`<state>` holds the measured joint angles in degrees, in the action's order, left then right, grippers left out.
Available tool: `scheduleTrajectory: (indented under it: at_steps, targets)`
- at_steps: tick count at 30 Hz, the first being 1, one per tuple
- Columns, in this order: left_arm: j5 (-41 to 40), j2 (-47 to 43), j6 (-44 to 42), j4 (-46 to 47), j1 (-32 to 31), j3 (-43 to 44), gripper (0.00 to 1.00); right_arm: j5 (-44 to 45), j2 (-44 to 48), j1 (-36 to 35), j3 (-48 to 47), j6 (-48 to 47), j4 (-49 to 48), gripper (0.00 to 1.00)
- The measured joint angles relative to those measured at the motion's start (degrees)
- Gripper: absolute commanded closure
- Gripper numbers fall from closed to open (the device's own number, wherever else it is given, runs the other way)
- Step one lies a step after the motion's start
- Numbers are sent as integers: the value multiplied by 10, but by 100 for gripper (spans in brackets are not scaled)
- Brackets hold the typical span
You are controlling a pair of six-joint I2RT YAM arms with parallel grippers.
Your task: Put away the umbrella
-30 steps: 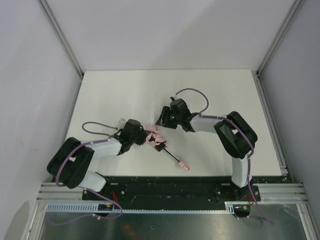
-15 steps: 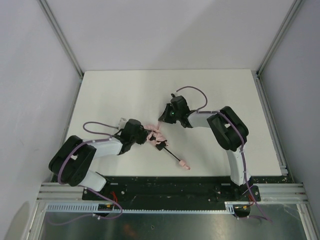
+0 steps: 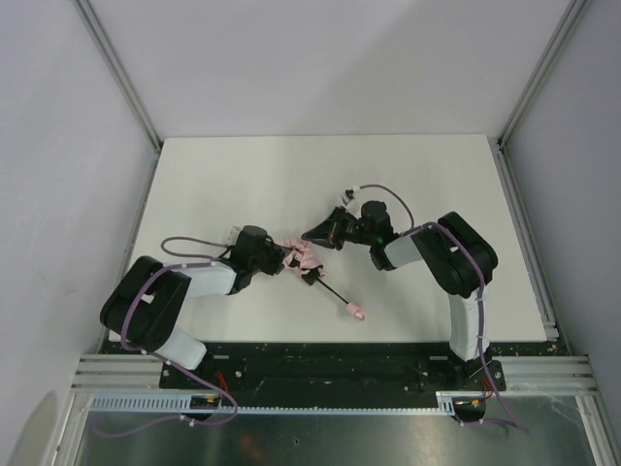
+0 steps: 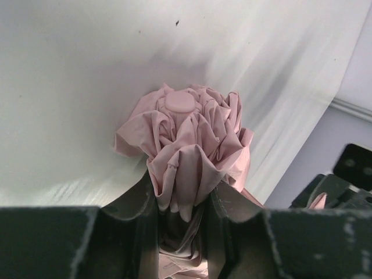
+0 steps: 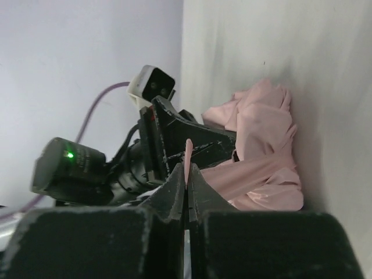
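The umbrella [image 3: 303, 258] lies at the middle of the white table, a bunched pale pink canopy with a thin black shaft [image 3: 331, 294] ending in a small pink handle [image 3: 355, 313]. My left gripper [image 3: 280, 260] comes in from the left and is shut on the gathered fabric. In the left wrist view the folds [image 4: 192, 133] bulge out between its fingers [image 4: 133, 200]. My right gripper [image 3: 313, 238] reaches from the right. Its jaws are shut on the thin pink strap [image 5: 188, 152], which runs taut to the canopy [image 5: 261, 145].
The table [image 3: 243, 184] is white with metal frame posts [image 3: 116, 73] at its back corners and grey walls around it. In the right wrist view the left arm's wrist camera [image 5: 151, 85] and purple cable [image 5: 102, 99] sit close behind the strap.
My right gripper has closed on the strap, and its wrist has swung round to the right. The umbrella's handle has shifted slightly. The left gripper keeps its hold.
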<state>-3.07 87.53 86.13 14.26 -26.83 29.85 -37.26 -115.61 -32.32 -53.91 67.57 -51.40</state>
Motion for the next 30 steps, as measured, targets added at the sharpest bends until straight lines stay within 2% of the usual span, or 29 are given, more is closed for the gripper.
scheduleTrajectory:
  at_steps: [6, 12, 16, 21, 30]
  targets:
    - [23, -1, 0, -5, 0, 0, 100, 4, -12, -4, 51, 164, -78, 100]
    - [24, -13, 6, -22, 0, -3, 100, 38, -11, -36, 71, 228, -98, 100]
    - [23, -17, 11, -29, 0, -5, 100, 76, 2, -64, 83, 231, -96, 100]
    - [23, -21, 13, -37, -2, -5, 100, 121, 14, -96, 108, 191, -99, 100]
    - [25, -36, 2, -57, -9, -12, 100, 131, 21, -120, 144, 116, -132, 100]
